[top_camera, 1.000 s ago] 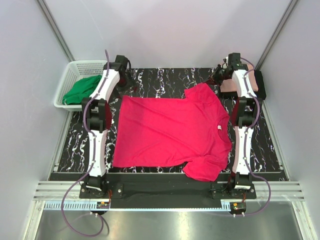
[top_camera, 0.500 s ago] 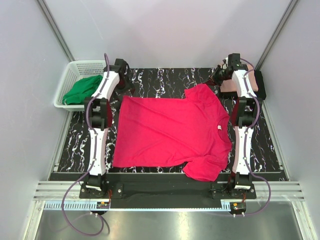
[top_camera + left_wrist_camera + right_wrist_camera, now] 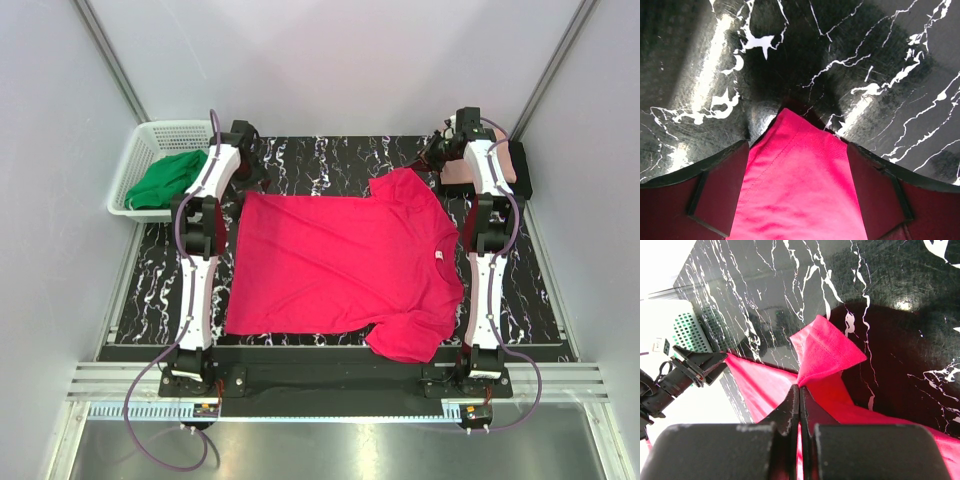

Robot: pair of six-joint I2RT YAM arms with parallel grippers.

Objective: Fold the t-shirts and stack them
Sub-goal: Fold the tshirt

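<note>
**Grip on one sleeve, wide jaws at the hem**

The right end effector (image 3: 799,390) is pinched tight on a fold of the far sleeve of the crimson shirt (image 3: 340,260), pulling it into a small peak. The left end effector (image 3: 797,150) stands wide, with the shirt's far hem corner lying between its fingers. The crimson shirt lies spread flat on the desk (image 3: 330,160). Just past its collar side, a salmon shirt (image 3: 516,158) sits on a black shirt (image 3: 524,185). Beyond its hem side, a basket (image 3: 150,135) holds a green cloth (image 3: 165,178).
</note>
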